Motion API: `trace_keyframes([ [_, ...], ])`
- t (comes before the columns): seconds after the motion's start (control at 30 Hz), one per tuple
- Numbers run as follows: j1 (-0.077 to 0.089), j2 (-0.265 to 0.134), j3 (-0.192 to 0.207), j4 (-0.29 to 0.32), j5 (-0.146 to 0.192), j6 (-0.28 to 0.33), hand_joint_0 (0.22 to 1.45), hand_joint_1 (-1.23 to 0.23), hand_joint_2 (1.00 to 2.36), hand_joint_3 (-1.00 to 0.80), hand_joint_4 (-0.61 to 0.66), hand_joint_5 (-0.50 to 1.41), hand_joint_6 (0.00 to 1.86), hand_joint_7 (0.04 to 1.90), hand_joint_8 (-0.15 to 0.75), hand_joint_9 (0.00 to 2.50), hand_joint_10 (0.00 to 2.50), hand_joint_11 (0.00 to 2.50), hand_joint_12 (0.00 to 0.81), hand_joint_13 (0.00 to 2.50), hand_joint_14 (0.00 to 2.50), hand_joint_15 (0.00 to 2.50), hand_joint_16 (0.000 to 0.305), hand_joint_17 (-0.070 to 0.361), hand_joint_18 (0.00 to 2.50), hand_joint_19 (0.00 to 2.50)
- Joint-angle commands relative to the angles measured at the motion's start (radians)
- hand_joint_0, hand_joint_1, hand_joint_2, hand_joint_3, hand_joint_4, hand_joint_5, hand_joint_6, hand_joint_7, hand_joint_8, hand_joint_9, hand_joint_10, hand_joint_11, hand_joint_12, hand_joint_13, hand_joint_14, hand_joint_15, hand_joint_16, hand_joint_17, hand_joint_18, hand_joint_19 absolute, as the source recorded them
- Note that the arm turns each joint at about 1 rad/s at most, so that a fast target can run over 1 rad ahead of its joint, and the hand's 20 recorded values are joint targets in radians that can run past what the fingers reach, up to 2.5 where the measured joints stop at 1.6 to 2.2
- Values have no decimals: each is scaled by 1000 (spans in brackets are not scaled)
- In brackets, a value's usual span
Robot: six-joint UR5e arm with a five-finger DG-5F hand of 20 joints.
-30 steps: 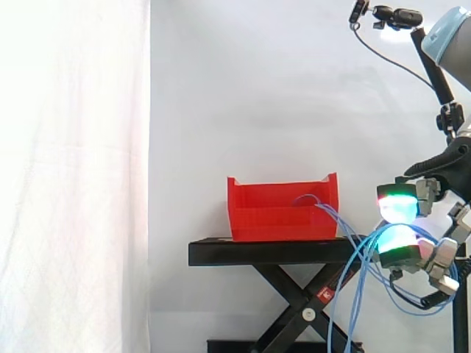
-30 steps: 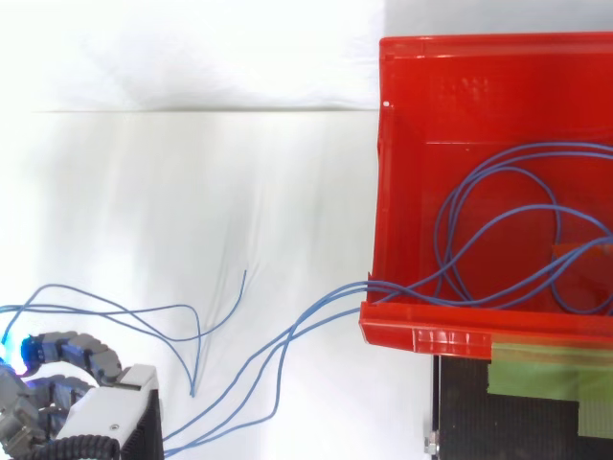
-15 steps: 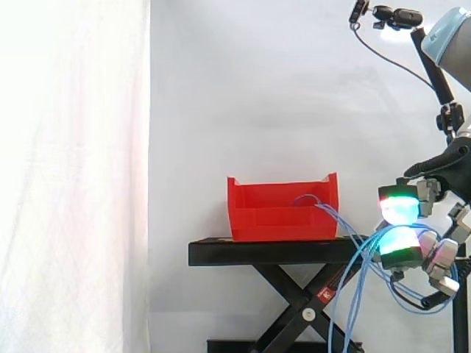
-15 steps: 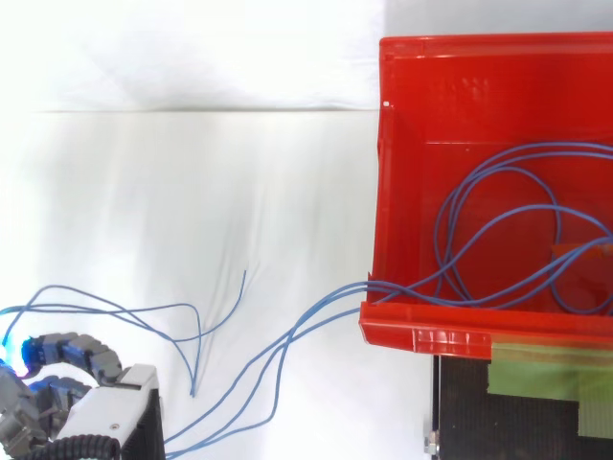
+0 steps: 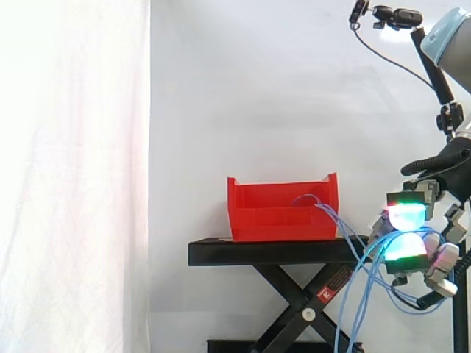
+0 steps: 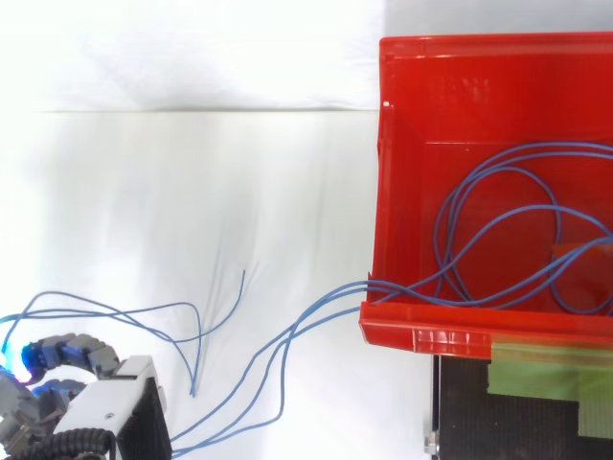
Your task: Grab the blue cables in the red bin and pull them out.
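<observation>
Thin blue cables point(image 6: 498, 225) loop inside the red bin point(image 6: 402, 144) and spill over its front lip, running down past the stand to my hand. In the side view the cables point(image 5: 352, 257) trail from the bin point(image 5: 283, 209) toward my hand point(image 5: 408, 239), which hangs right of the stand at about its top level. The hand's fingers are curled, pinching the cables between glowing green pads. From above, my hand point(image 6: 72, 407) sits at the bottom left, with loose cable ends point(image 6: 196, 331) fanned out beside it.
A black scissor stand point(image 5: 272, 254) carries the bin. Green tape point(image 6: 546, 369) marks the stand's top by the bin's lip. A white curtain hangs behind. A camera mount point(image 5: 386, 16) on a black arm stands at the upper right.
My hand has shifted a little to the right and away from the bin, drawing the cables along. The loops inside the bin look almost unchanged.
</observation>
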Motion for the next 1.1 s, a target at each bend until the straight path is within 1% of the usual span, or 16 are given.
trace_keyframes([
  [0.0, 0, 0, 1, 1, 0, -6, 866, -849, 1000, -1000, -119, 889, 681, 777, 119, 1423, 22, 1770, 257, 1346, 28, 1446, 47, 105, 894, 777],
  [0.13, 0, 0, 1, 13, 0, -8, 865, -850, 1000, -1000, -118, 888, 682, 780, 150, 1279, 31, 1492, 269, 1317, 30, 1378, 47, 106, 892, 777],
  [0.17, 0, 0, 1, 17, 0, -8, 866, -850, 1000, -1000, -118, 888, 682, 780, 151, 1275, 31, 1487, 267, 1313, 31, 1373, 47, 106, 892, 776],
  [0.2, -2, 0, 1, 16, -2, -8, 865, -850, 1000, -1000, -118, 889, 682, 778, 169, 1215, 33, 1379, 265, 1305, 31, 1353, 47, 106, 892, 767],
  [0.27, 0, 0, -1, 17, 0, -8, 865, -852, 1000, -1000, -118, 889, 684, 775, 180, 1201, 33, 1308, 269, 1305, 31, 1322, 47, 106, 891, 767],
  [0.33, 0, 0, -1, 17, -2, -8, 865, -853, 1000, -1000, -122, 891, 682, 776, 202, 1158, 32, 1121, 273, 1290, 32, 1254, 47, 106, 890, 773],
  [0.37, 0, 0, 1, 17, -2, -8, 865, -853, 1000, -1000, -113, 891, 682, 774, 201, 1149, 33, 1093, 279, 1288, 33, 1245, 47, 106, 891, 775],
  [0.4, 0, 0, -1, 17, -2, -8, 864, -854, 1000, -1000, -122, 891, 681, 776, 221, 1140, 33, 1054, 275, 1282, 33, 1225, 47, 106, 892, 766],
  [0.47, 0, 0, -1, 17, -2, -8, 865, -853, 1000, -1000, -119, 892, 680, 776, 219, 1133, 32, 1018, 284, 1276, 32, 1211, 47, 106, 891, 774],
  [0.5, 0, 0, 1, 17, -2, -8, 865, -853, 1000, -1000, -122, 892, 678, 779, 214, 1148, 32, 1053, 282, 1276, 33, 1204, 47, 106, 890, 774],
  [0.6, 0, 0, -1, 17, -2, -11, 866, -849, 1000, -1000, -121, 886, 679, 794, 146, 1296, 31, 1450, 283, 1269, 35, 1225, 47, 106, 890, 775],
  [0.63, 0, 0, 1, 17, -2, -11, 866, -848, 1000, -1000, -127, 883, 685, 791, 118, 1374, 24, 1659, 288, 1267, 34, 1232, 47, 105, 889, 776],
  [0.7, 0, 0, -1, 17, -2, -11, 867, -848, 1000, -1000, -128, 882, 693, 785, 101, 1406, 20, 1762, 290, 1270, 34, 1246, 47, 105, 890, 775],
  [0.8, 0, 0, -1, 17, -2, -11, 867, -846, 1000, -1000, -129, 879, 700, 781, 99, 1451, 17, 1798, 287, 1272, 34, 1241, 47, 105, 893, 775],
  [0.83, 0, 0, -1, 17, -2, -11, 868, -846, 1000, -1000, -129, 879, 700, 780, 93, 1484, 15, 1854, 287, 1272, 34, 1240, 47, 105, 893, 773],
  [1.07, -2, 0, -1, 17, -2, -11, 868, -845, 1000, -1000, -127, 877, 710, 767, 80, 1584, 5, 2011, 284, 1275, 33, 1244, 47, 105, 896, 773],
])
